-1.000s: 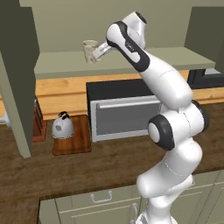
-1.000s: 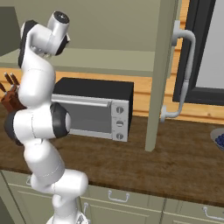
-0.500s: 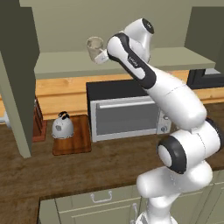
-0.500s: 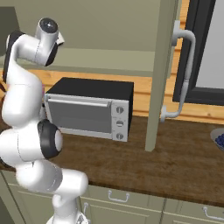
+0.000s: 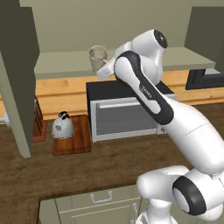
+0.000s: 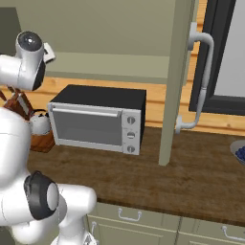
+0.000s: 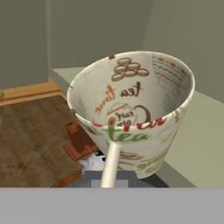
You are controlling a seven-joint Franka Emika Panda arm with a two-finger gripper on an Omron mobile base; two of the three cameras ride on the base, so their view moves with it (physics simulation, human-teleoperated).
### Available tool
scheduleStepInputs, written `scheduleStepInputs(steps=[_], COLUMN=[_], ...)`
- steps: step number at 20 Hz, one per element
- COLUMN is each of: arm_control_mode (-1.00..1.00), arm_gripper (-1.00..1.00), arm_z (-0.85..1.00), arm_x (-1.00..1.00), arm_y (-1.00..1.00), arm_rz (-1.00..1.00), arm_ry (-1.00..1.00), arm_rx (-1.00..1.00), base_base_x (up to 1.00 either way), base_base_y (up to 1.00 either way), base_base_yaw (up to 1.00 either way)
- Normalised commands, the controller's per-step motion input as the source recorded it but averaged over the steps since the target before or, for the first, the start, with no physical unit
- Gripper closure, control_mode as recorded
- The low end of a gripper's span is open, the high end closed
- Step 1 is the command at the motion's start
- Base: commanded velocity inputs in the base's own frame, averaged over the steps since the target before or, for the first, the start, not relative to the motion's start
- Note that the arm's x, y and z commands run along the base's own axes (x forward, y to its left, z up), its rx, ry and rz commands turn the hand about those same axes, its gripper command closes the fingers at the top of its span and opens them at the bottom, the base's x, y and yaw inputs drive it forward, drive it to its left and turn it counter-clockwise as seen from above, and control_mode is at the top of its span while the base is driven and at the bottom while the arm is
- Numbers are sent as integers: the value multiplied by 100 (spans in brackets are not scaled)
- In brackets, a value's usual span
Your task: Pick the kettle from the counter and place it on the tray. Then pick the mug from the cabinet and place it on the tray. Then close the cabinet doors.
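We've got the mug (image 5: 98,57) in the air, at about 11 o'clock in the left base view, just in front of the pale shelf (image 5: 65,65) of the cabinet (image 5: 109,17) and a bit above shelf level. The gripper (image 5: 104,70) sits under/behind it at the mug's 5 o'clock; fingers themselves are too small to make out there. In the hand view the mug (image 7: 131,109) is v. close, mouth tipped toward the cam, printed lettering and brown rings visible inside, and its pale thin handle sticks out from its outer wall at 6 o'clock. So we read the pincer as pinching the mug's handle, jaws nearly pressed together on it.

Kettle (image 5: 62,127) stands upright on the tray (image 5: 72,146), at 9 o'clock in the left base view, black handle arching over the top. Tray lies flat on the counter (image 5: 87,170), just left of the microwave (image 5: 124,113), not touching it as far as we can tell. In the hand view, tray (image 7: 78,140) and kettle (image 7: 94,161) peek out below the mug at 7 o'clock, kettle mostly hidden by it.

Left cabinet door (image 5: 17,74) is swung open, edge-on at 9 o'clock in the left base view. Right door (image 6: 177,76) also open, seen edge-on at 1 o'clock in the right base view, silver bar handle (image 6: 201,81) on its right face. Knife block (image 6: 19,103) sits at 9 o'clock there, partly behind the arm.
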Motion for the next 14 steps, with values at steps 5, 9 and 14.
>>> scheduleStepInputs(steps=[5,9,14], arm_control_mode=[-100,-100,-100], arm_gripper=[100,100,100], arm_z=[-4,-52,-88], arm_x=[-92,-29,4], arm_y=[0,27,59], arm_rz=[20,9,0], arm_ry=[15,28,33], arm_rx=[2,2,0], base_base_x=[0,0,0], base_base_y=[0,0,0], base_base_yaw=[0,0,0])
